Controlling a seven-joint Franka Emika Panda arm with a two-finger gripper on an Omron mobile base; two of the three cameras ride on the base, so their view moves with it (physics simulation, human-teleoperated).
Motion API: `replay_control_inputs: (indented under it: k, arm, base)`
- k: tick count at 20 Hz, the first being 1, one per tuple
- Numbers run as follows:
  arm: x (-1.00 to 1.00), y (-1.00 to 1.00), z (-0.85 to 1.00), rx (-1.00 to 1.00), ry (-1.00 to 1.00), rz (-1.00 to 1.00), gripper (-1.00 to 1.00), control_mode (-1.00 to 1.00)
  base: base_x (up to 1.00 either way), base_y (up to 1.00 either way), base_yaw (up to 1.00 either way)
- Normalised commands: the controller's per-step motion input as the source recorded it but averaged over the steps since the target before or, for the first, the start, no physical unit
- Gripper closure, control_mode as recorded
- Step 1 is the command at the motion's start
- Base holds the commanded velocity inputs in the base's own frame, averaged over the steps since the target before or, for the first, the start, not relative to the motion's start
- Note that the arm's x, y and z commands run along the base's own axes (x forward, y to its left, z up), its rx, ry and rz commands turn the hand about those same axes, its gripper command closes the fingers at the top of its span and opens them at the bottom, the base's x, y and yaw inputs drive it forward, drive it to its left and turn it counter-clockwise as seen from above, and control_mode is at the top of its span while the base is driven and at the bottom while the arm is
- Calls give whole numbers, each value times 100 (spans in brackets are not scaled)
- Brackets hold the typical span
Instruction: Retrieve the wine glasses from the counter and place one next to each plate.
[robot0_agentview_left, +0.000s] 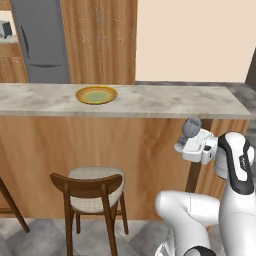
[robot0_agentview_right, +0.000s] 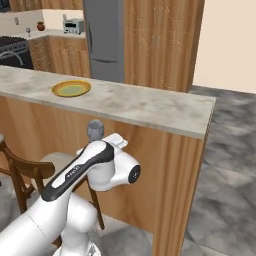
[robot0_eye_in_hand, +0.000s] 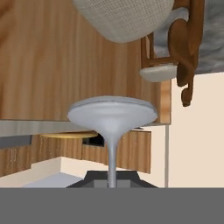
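End effector (robot0_agentview_left: 191, 142) below bar-top height, clamped on upright wine glass (robot0_agentview_left: 191, 127).

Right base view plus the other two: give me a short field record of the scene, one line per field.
tool: shut on the thin stem of the translucent grey-blue wine glass, held in front of the bar's wood face, below its top
glass pose: upright in both base views, bowl above the tool
plate: golden-yellow round plate with greenish centre, lying on the long marble bar top
glass vs plate: apart, glass not yet on the bar top
seating: wooden stool with pale cushion, standing at the bar below the plate
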Motion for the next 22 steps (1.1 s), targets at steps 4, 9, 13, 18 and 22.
replay_control_inputs:
  k: [4,9,13,18,22]
  arm:
    - [0,0,0,0,0,0,100,100]
    - [0,0,0,0,0,0,100,100]
    - [0,0,0,0,0,0,100,100]
    - [0,0,0,0,0,0,100,100]
    - [0,0,0,0,0,0,100,100]
  base:
    - [9,3,4]
    - [-23,5,15]
    - [17,6,14]
    - [0,-45,15]
    - [-1,-23,16]
